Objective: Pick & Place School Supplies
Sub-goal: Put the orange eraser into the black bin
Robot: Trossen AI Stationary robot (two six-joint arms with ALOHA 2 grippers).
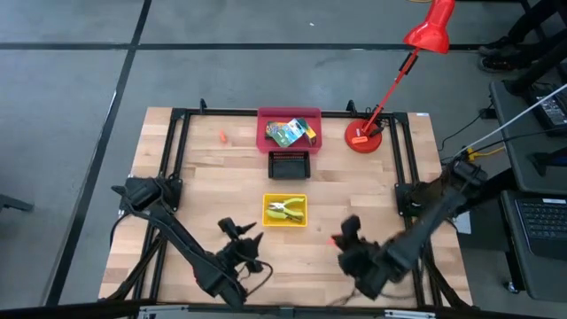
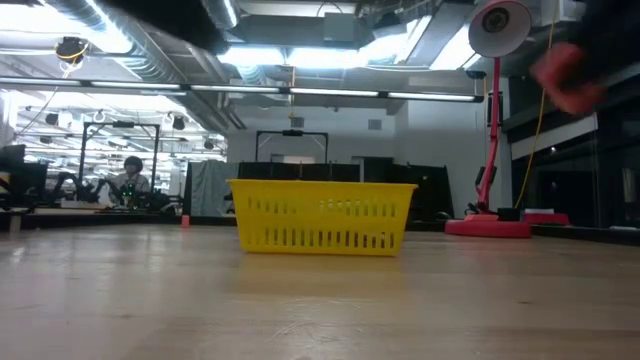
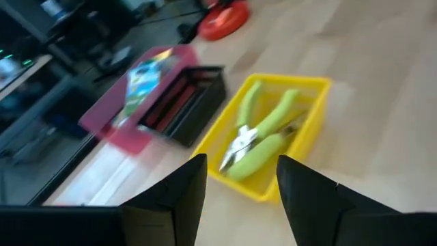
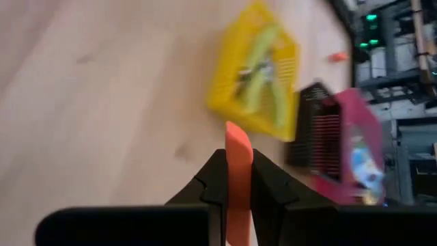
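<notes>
Nearest me, my right pincer (image 4: 239, 179) is clamped on an orange stub (image 4: 238, 164), lifted off the bench (image 1: 177, 230) at its front right; that piece is not yet delivered. My left pincer (image 3: 242, 181) hangs wide and empty at the front left, facing the yellow tray (image 1: 285, 211). In that tray the pliers (image 1: 285, 209) already lie. Beyond it the black tray (image 1: 289, 164) looks empty. The red tray (image 1: 265, 135) holds the crayon boxes (image 1: 287, 133). One more stub (image 1: 222, 136) sits loose at the far left, so I judge two stubs remain.
</notes>
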